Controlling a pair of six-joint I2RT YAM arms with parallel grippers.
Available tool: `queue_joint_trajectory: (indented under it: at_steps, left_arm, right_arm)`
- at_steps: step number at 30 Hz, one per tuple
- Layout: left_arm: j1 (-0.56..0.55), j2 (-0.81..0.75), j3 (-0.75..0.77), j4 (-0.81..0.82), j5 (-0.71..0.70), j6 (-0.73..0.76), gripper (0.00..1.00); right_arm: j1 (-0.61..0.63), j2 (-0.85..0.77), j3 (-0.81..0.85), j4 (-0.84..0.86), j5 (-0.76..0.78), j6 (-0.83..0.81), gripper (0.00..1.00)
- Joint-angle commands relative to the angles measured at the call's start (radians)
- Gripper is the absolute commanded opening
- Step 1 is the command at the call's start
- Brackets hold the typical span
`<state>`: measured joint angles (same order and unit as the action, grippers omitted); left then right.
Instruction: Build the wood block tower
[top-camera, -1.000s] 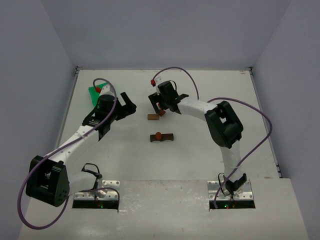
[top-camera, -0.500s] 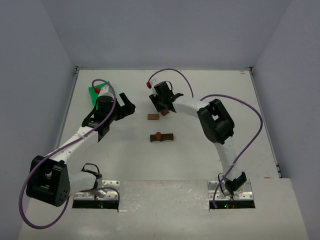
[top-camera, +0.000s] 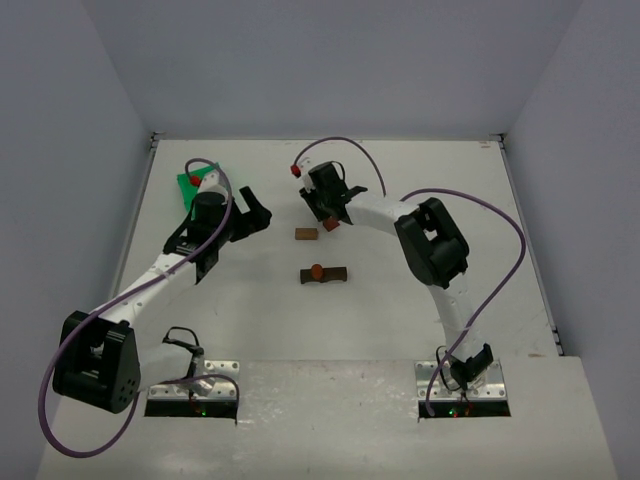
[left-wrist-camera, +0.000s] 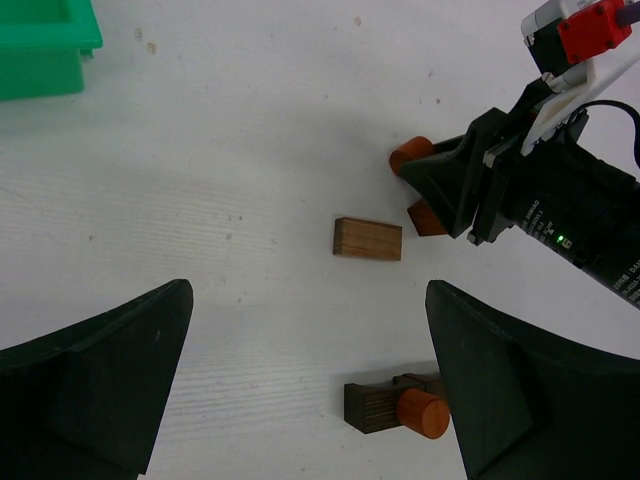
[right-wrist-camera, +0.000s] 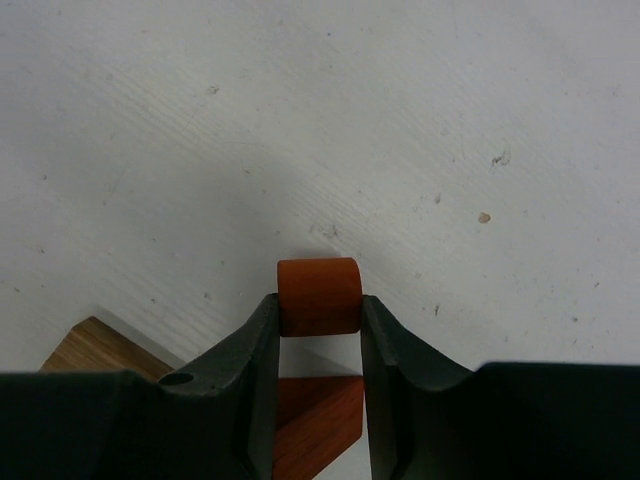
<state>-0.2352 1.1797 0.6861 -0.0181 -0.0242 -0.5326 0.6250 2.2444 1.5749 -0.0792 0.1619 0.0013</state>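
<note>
My right gripper (right-wrist-camera: 318, 312) is shut on a reddish-orange cylinder (right-wrist-camera: 318, 290), its fingers pressing both flat ends. A reddish triangular block lies under the jaws, and a light brown block (right-wrist-camera: 98, 350) sits to their left. From above, the right gripper (top-camera: 322, 218) stands just right of that light brown block (top-camera: 306, 234). Nearer the arms lies the dark brown plank (top-camera: 323, 274) with an orange round piece (left-wrist-camera: 421, 413) on it. My left gripper (left-wrist-camera: 305, 310) hangs open above the table, nothing between its fingers.
A green plastic bin (top-camera: 188, 186) stands at the back left, beside the left arm. Purple cables loop over both arms. White walls enclose the table on three sides.
The right gripper shifted slightly left and its jaws closed onto the reddish-orange cylinder. The left arm has not moved.
</note>
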Motion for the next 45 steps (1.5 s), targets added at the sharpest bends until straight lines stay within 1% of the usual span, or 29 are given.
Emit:
queue_joint_trajectory:
  at_steps: [1,3,4,6,7,8,9,11,12,14,16,17,19,20,23,26,29,31,35,37,43,45]
  left_arm:
    - [0.013,-0.024,-0.006,0.066,0.100,0.032,1.00]
    - [0.013,-0.031,-0.013,0.085,0.167,0.038,1.00]
    - [0.013,-0.037,-0.016,0.096,0.225,0.040,1.00]
    - [0.013,-0.065,-0.031,0.118,0.310,0.041,1.00]
    - [0.013,-0.076,-0.041,0.133,0.343,0.038,1.00]
    - [0.013,-0.088,-0.055,0.157,0.367,0.028,1.00]
    - [0.013,-0.098,-0.058,0.173,0.393,0.025,1.00]
    - [0.013,-0.122,-0.091,0.217,0.475,-0.008,1.00]
    - [0.013,-0.128,-0.110,0.238,0.526,-0.026,1.00]
    - [0.012,-0.131,-0.158,0.362,0.632,-0.072,1.00]
    - [0.010,-0.115,-0.205,0.510,0.746,-0.134,1.00]
    - [0.008,-0.102,-0.228,0.561,0.810,-0.172,1.00]
    - [0.002,-0.084,-0.252,0.665,0.868,-0.227,1.00]
    - [-0.011,-0.078,-0.257,0.687,0.889,-0.236,1.00]
    - [-0.047,-0.079,-0.259,0.714,0.888,-0.242,1.00]
    - [-0.108,-0.077,-0.250,0.717,0.870,-0.234,1.00]
    - [-0.144,-0.071,-0.241,0.719,0.858,-0.233,0.98]
    - [-0.155,-0.068,-0.237,0.719,0.851,-0.229,0.93]
    - [-0.180,-0.063,-0.232,0.721,0.829,-0.225,0.79]
    - [-0.180,-0.060,-0.227,0.696,0.811,-0.220,0.76]
    - [-0.182,-0.052,-0.220,0.693,0.783,-0.219,0.68]
    - [-0.184,-0.054,-0.220,0.696,0.775,-0.219,0.60]
  right_arm:
    - [0.004,-0.089,-0.010,0.131,-0.148,-0.134,0.18]
    - [0.006,-0.166,-0.079,0.199,-0.275,-0.195,0.16]
    - [0.007,-0.221,-0.137,0.250,-0.335,-0.223,0.16]
    - [0.010,-0.378,-0.339,0.393,-0.452,-0.264,0.16]
    - [0.010,-0.398,-0.403,0.411,-0.499,-0.279,0.16]
    - [0.012,-0.489,-0.472,0.496,-0.543,-0.291,0.15]
    - [0.012,-0.540,-0.549,0.563,-0.585,-0.292,0.16]
    - [0.018,-0.651,-0.762,0.736,-0.679,-0.295,0.15]
    - [0.022,-0.715,-0.842,0.799,-0.703,-0.293,0.15]
    - [0.036,-0.807,-0.939,0.856,-0.727,-0.301,0.15]
    - [0.054,-0.875,-0.993,0.878,-0.735,-0.308,0.15]
    - [0.067,-0.910,-1.017,0.882,-0.736,-0.313,0.15]
    - [0.084,-0.947,-1.037,0.874,-0.729,-0.334,0.14]
    - [0.088,-0.967,-1.044,0.868,-0.726,-0.339,0.14]
    - [0.101,-0.981,-1.047,0.865,-0.706,-0.345,0.15]
    - [0.108,-0.983,-1.045,0.870,-0.680,-0.349,0.15]
    - [0.115,-0.979,-1.038,0.879,-0.672,-0.348,0.15]
    - [0.119,-0.976,-1.035,0.880,-0.661,-0.349,0.15]
    - [0.125,-0.976,-1.032,0.879,-0.645,-0.354,0.16]
    - [0.127,-0.981,-1.034,0.878,-0.662,-0.356,0.16]
    - [0.136,-0.988,-1.040,0.868,-0.665,-0.362,0.16]
    - [0.139,-0.989,-1.040,0.867,-0.667,-0.361,0.16]
